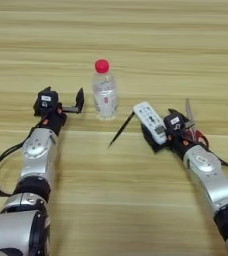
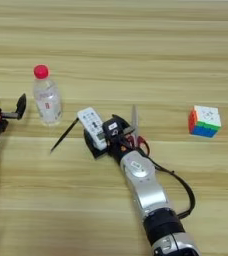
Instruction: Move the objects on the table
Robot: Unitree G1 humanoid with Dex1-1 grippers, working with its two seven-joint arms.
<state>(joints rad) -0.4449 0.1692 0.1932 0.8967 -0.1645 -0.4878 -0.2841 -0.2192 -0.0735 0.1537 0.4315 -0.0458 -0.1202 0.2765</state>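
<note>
Not much looked finished: everything sat loose on the worktop (image 1: 136, 210), nothing lifted. Nearest the robot, the right pincer (image 1: 158, 134) was down on the white remote (image 1: 150, 122), fingers either side of its near end, wide open, and contact was hard to confirm. The red-handled scissors (image 2: 136, 131) lay just right of the remote, the black pen (image 1: 121, 130) just left. The left pincer (image 1: 66, 104) gaped open, holding nothing, just left of the bottle (image 1: 104, 91). A colour cube (image 2: 204, 121) sat well right of the remote.
</note>
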